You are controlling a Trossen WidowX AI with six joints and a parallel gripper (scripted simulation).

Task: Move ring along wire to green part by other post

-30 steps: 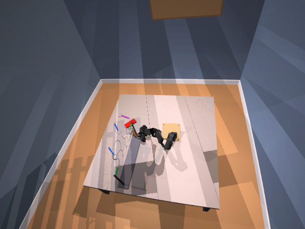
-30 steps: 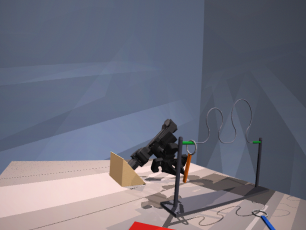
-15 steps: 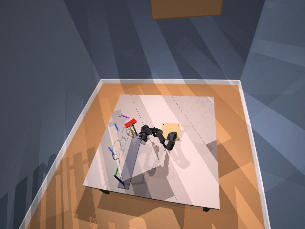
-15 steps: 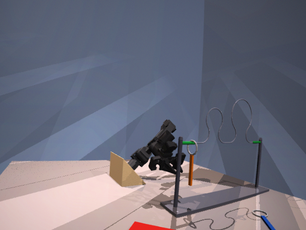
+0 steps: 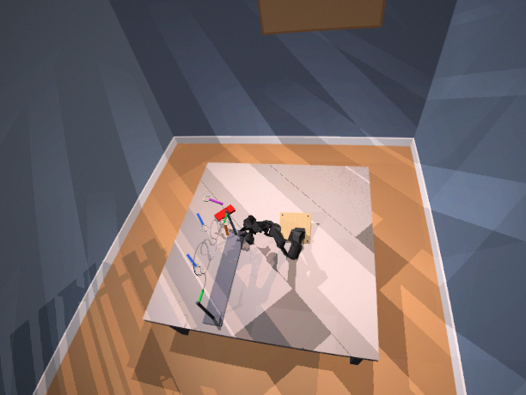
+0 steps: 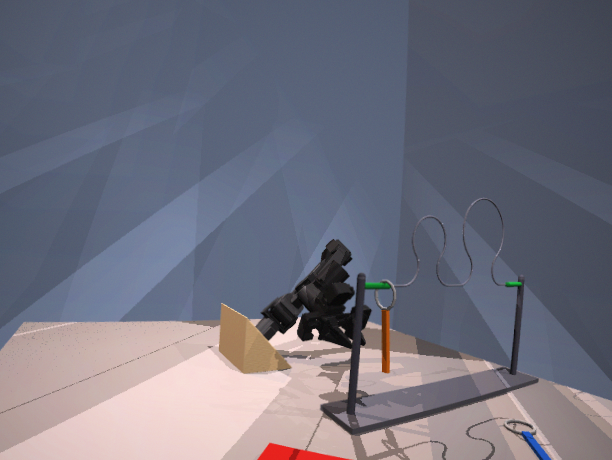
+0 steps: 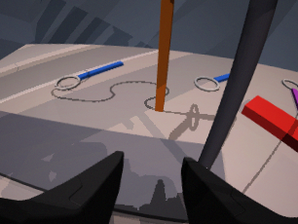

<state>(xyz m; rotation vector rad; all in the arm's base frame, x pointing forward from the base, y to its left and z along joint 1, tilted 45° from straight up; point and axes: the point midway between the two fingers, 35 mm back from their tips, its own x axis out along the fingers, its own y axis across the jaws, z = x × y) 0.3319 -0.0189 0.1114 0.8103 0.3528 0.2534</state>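
Note:
The ring (image 6: 395, 298) hangs around the green part (image 6: 371, 285) (image 5: 225, 218) beside the near post (image 6: 356, 350) (image 7: 241, 73) in the exterior view. Its orange handle (image 6: 385, 342) (image 7: 165, 58) (image 5: 226, 230) points straight down. The thin grey wire (image 6: 483, 199) runs in tall bends to the other green part (image 6: 513, 284) (image 5: 201, 296) at the far post (image 6: 518, 325) (image 5: 205, 310). My gripper (image 7: 153, 162) is partly open and empty, on the arm's side of the post. In the wrist view the handle is beyond and above the fingertips, apart from them. The ring is out of the wrist view.
The grey base (image 6: 440, 396) (image 5: 225, 279) joins the posts. A red block (image 5: 224, 213) (image 7: 273, 122), two blue-handled rings (image 5: 200, 219) (image 5: 191, 260) and a purple-handled ring (image 5: 216, 201) lie on the table's far side from the arm. A wooden wedge (image 6: 232, 335) (image 5: 296, 221) stands by the arm's base.

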